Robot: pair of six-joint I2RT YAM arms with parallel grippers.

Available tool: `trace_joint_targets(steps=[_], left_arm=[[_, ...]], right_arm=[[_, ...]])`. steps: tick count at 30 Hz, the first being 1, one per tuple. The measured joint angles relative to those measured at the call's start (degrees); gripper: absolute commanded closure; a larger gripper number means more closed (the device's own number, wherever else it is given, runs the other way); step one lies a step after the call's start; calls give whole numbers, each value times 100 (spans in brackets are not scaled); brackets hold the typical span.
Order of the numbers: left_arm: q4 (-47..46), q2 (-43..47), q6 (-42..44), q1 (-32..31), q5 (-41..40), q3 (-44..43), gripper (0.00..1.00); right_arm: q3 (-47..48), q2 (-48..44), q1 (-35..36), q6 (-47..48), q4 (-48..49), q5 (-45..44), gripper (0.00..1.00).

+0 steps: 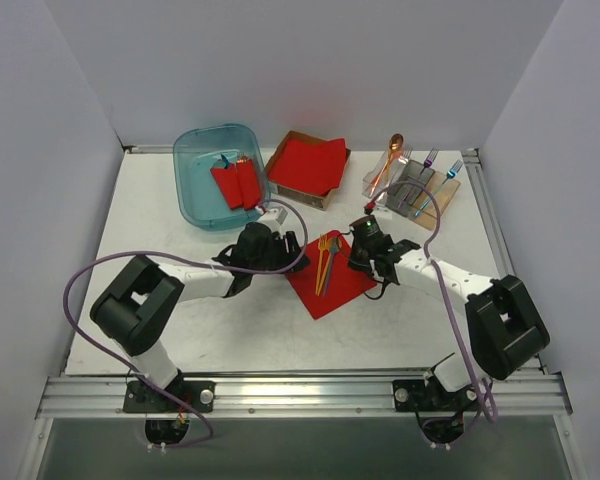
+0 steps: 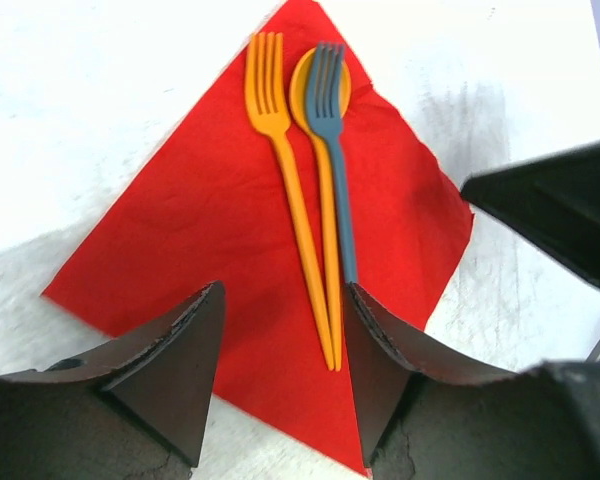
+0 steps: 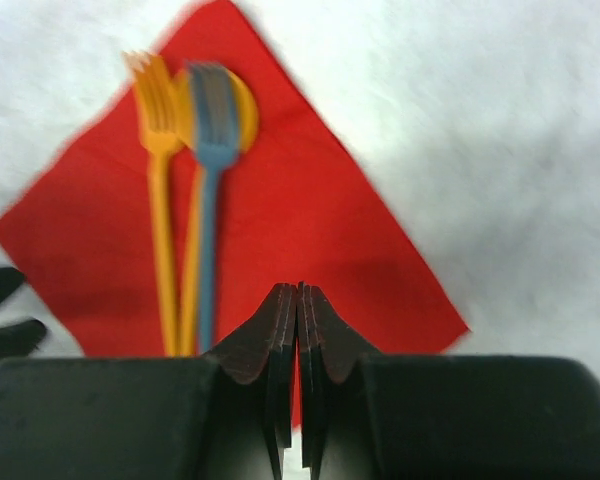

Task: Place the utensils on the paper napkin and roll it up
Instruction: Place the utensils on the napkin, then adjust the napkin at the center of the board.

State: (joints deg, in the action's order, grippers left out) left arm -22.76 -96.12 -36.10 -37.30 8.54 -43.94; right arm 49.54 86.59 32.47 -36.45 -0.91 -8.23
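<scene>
The red paper napkin (image 1: 345,285) lies flat as a diamond in the middle of the table. On it lie an orange fork (image 2: 290,190), an orange-yellow spoon (image 2: 300,88) and a blue fork (image 2: 337,180) side by side, the blue fork on top of the spoon. My left gripper (image 2: 280,340) is open and empty, low over the napkin's left part, with the handle ends between its fingers. My right gripper (image 3: 298,292) is shut and empty over the napkin's right part (image 3: 330,220). In the top view the left gripper (image 1: 285,248) and right gripper (image 1: 360,250) flank the napkin.
A blue bin (image 1: 195,160) at the back left holds red rolled bundles (image 1: 237,183). A cardboard box with a red napkin stack (image 1: 308,165) stands behind. A utensil rack (image 1: 412,185) with a spoon and forks stands at the back right.
</scene>
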Motion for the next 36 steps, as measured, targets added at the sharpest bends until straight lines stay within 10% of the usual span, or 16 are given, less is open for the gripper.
trace_joint_targets(steps=[26, 36], left_arm=[[111, -896, -118, 149, 367, -544, 44], [422, -824, -9, 256, 205, -595, 44]], right_arm=[[-1069, 81, -382, -101, 645, -39, 100], [-1749, -570, 525, -708, 791, -186, 100]])
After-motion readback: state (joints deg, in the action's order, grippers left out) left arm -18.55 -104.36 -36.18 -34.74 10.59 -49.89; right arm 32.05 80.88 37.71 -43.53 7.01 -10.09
